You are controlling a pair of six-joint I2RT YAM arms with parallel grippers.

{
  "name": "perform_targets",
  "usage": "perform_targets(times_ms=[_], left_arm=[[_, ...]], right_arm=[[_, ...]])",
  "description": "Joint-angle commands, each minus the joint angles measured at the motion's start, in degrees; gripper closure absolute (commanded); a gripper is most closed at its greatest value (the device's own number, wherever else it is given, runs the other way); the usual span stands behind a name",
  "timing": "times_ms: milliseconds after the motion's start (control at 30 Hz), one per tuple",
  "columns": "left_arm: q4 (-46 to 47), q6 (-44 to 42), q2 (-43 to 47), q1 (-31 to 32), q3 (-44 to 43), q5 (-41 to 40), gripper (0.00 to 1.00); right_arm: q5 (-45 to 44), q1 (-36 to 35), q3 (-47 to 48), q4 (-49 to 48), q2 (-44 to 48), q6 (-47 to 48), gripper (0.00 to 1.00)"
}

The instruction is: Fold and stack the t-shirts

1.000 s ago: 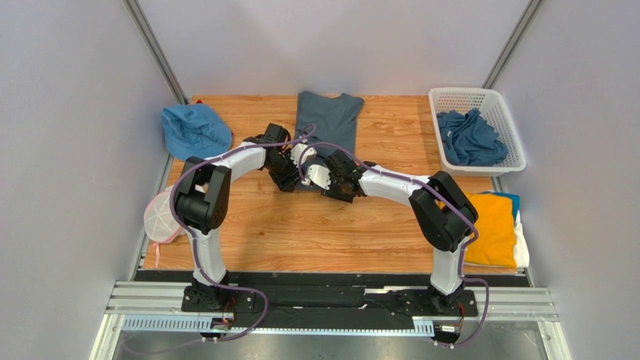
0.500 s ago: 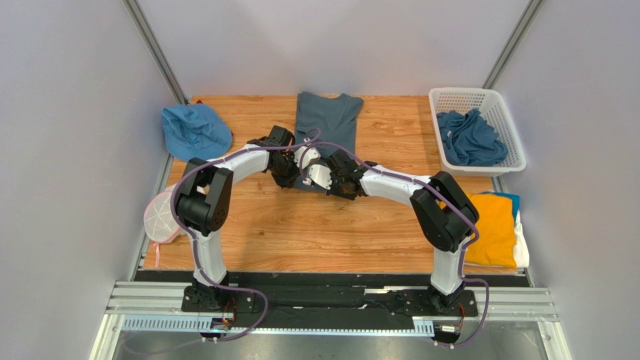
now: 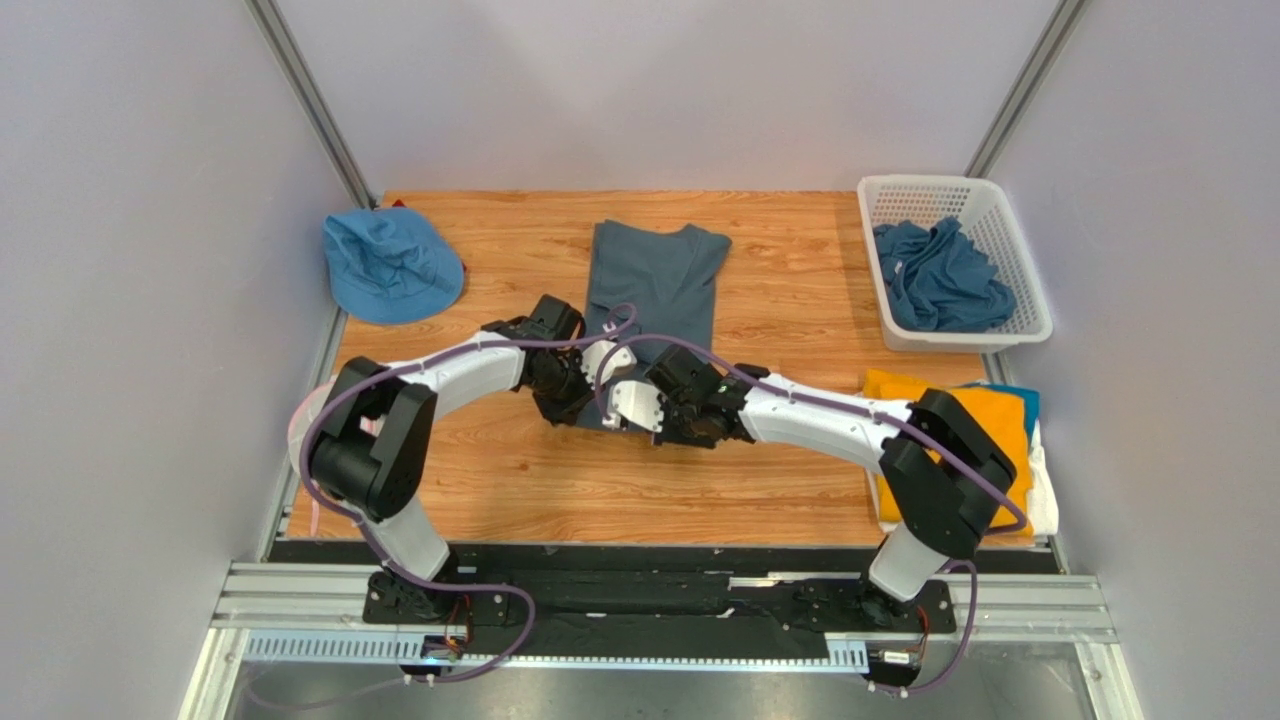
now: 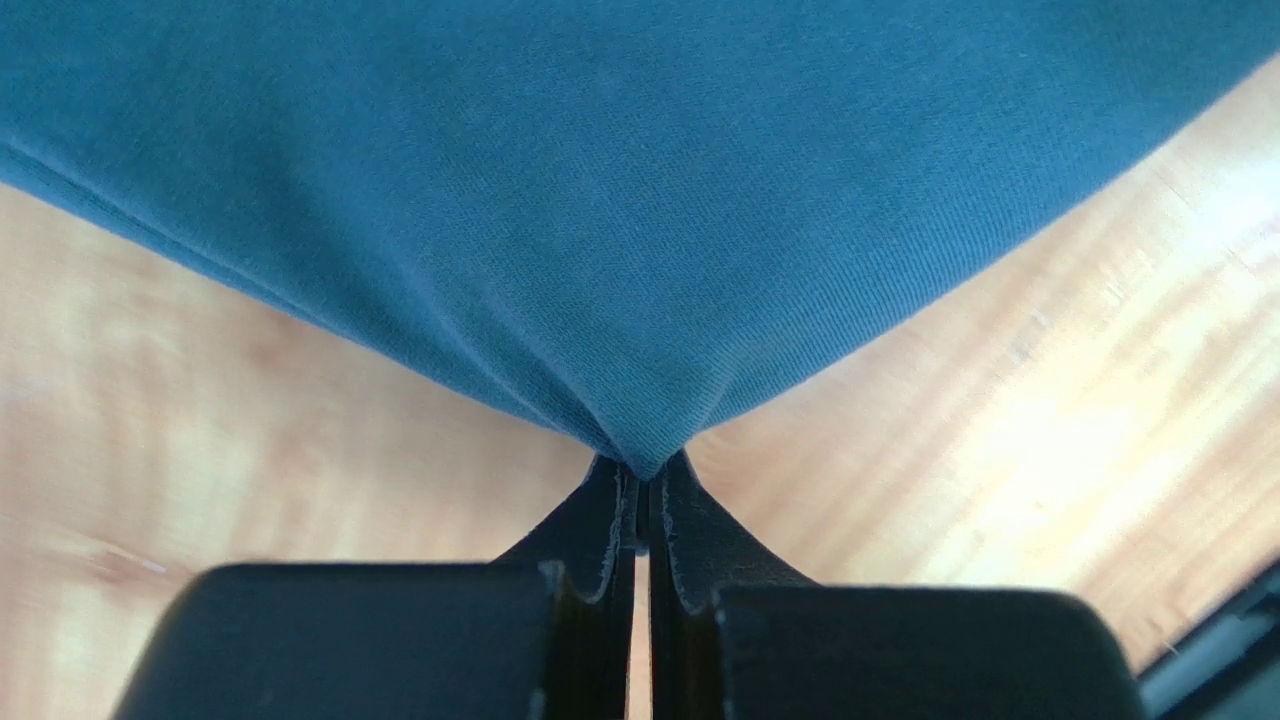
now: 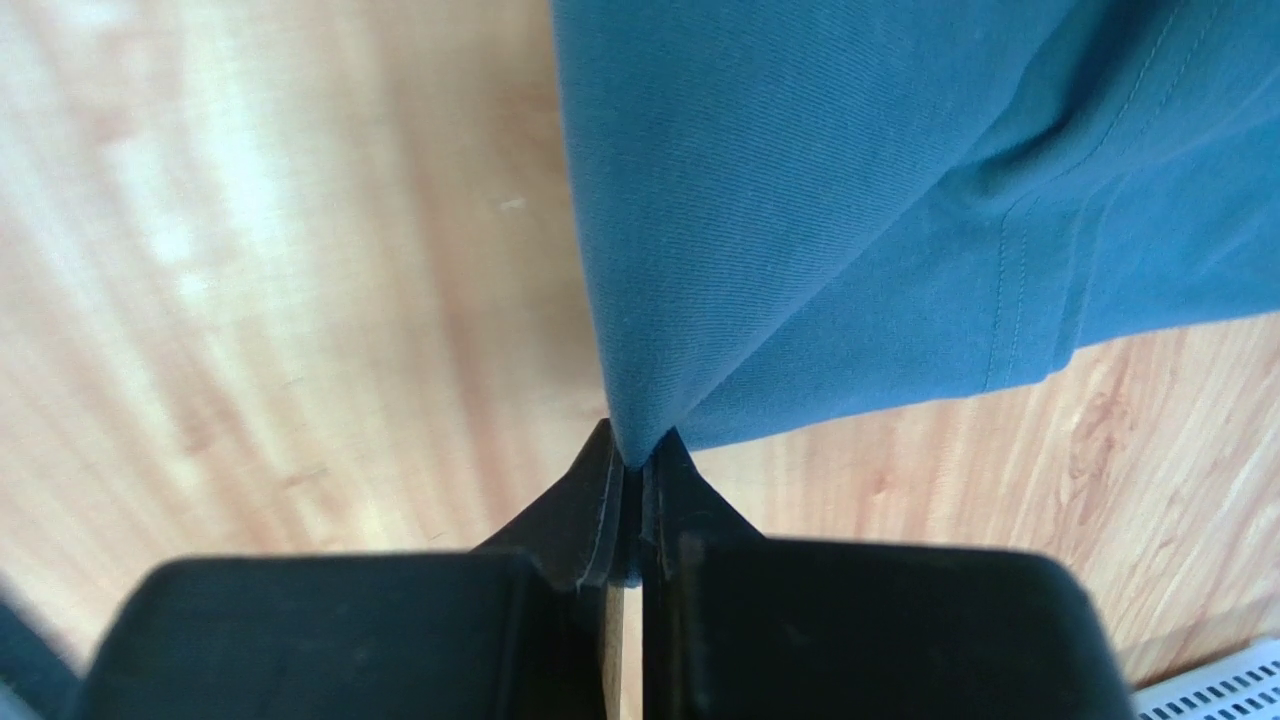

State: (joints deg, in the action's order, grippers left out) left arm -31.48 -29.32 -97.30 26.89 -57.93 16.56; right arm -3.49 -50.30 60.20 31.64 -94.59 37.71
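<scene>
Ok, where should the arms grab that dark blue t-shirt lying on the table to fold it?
Probably by its two near corners, one per arm, coming in low from the arms' side. The t-shirt lies flat with its neck end far, so the near edge is the free one to lift. The left jaws and right jaws are shut on those corners.

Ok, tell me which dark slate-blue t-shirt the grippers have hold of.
The flat slate-blue t-shirt mid-table: left gripper and right gripper pinch its near edge. The crumpled slate-blue cloth lies in the white plastic basket.
</scene>
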Motion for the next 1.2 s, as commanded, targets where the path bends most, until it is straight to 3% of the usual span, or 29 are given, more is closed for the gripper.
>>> perform_targets(times_ms=[0,367,600,833,1167], left_arm=[[-1.6,2.0,6.9,1.6,4.8,0.5,1.00],[-9.6,-2.6,22.9,3.3,11.3,2.6,1.00],[-10.0,-2.1,32.0,3.3,7.5,0.9,1.00],[-8.8,-3.5,28.7,3.3,0.1,-2.3,1.00],[-4.0,-5.7,18.2,3.1,-9.0,-3.9,1.00]], right_arm=[[1.4,-5.0,-1.8,5.3,5.7,-3.2,1.00],[2.3,-12.1,-1.7,11.3,13.4,-7.1,1.00],[-5.8,-12.0,1.7,12.0,17.0,-5.1,1.00],[-10.3,-7.2,6.0,12.3,16.9,-1.7,1.00],[-9.5,3.1,14.8,11.5,11.7,5.3,1.00]])
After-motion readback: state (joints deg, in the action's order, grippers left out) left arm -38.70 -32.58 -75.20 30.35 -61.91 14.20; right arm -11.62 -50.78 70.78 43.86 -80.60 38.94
